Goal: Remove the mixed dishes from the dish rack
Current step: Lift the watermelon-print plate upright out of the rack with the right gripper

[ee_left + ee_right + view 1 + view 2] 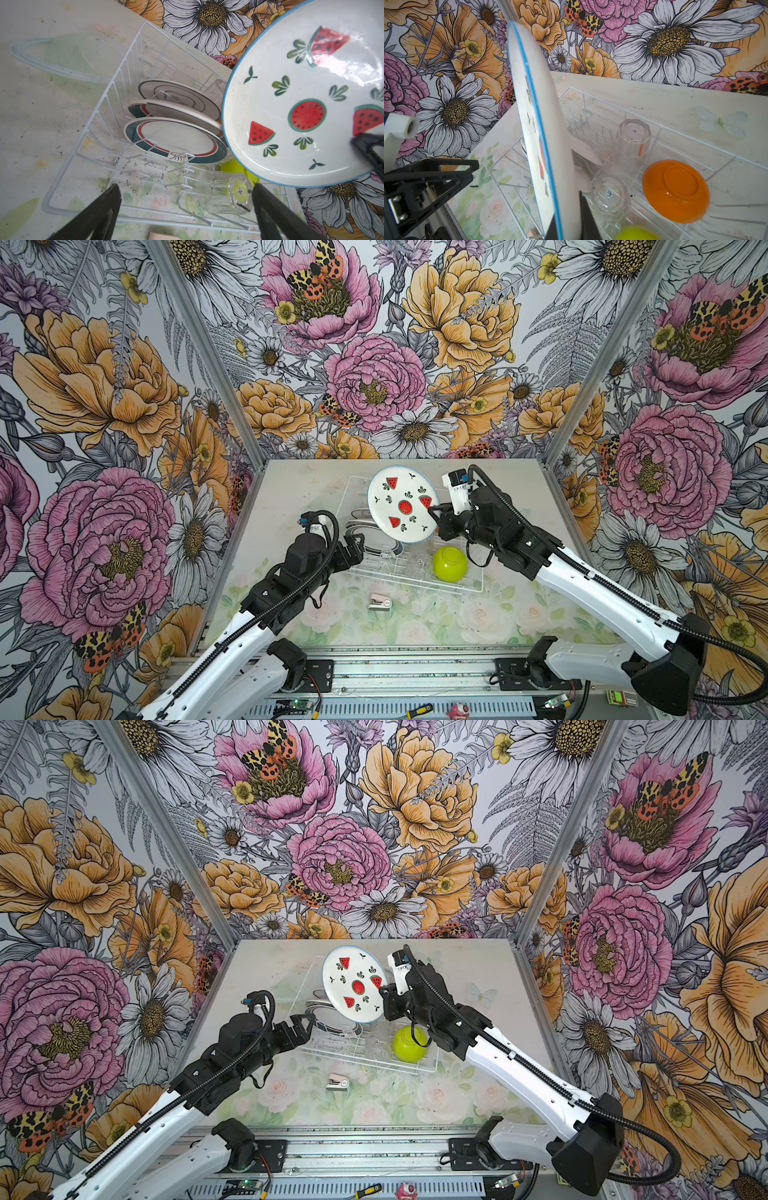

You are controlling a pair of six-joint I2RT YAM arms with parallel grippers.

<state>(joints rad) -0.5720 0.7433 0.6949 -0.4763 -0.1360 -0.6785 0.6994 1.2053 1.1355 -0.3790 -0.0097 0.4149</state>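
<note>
Starting nearest: a pink-white stapler-like object (379, 600) lies on the table just before the dish rack (374, 569) (not ours). At the rack's near end sit an upturned lime-green bowl (450, 564) and a base-up clear tumbler (224, 193). The left gripper (359, 541) hovers at the rack's left edge, jaws wide, empty. Behind it, two teal-rimmed plates (176, 139) and a pale one with thin dark rings stand in the tines, and an orange bowl (676, 190) lies upside down beside another tumbler (633, 143). Farther back, the right gripper (435, 514) pinches the rim of the watermelon plate (402, 504), which is tilted above the rack. The plate looks glazed, stiff, heavyish and breakable. A one-edge pinch may slip or swing, so the opposite rim is the spot for the left.
</note>
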